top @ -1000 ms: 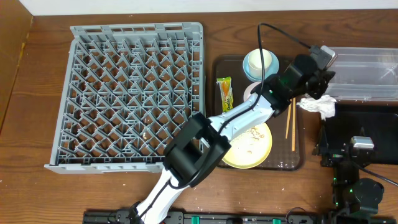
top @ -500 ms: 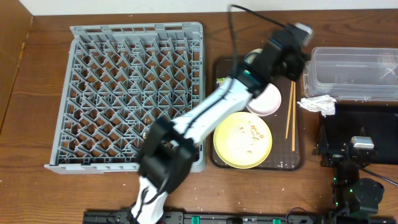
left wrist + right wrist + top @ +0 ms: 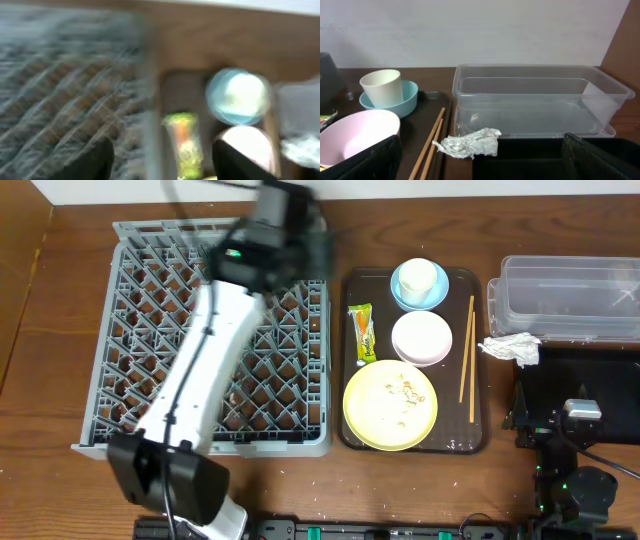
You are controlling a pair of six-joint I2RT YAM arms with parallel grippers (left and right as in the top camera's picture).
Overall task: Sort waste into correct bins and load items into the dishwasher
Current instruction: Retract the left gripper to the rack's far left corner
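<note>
My left gripper hovers blurred over the far right corner of the grey dishwasher rack, open, with nothing between its fingers. On the brown serving tray lie the yellow-green wrapper, the cream cup in the light blue bowl, the pinkish bowl, the yellow plate with crumbs, and the chopsticks. The crumpled foil wad rests on the table between the clear tub and the black tray. My right gripper stands wide open just in front of the wad.
The brown serving tray sits between the rack and the two bins. The right arm's base is at the table's near right, beside the black tray. A wall runs along the table's far edge.
My left arm has swung from the foil wad by the clear tub, across the serving tray, to the rack's far right corner, and its jaws have opened. The wad stayed put.
</note>
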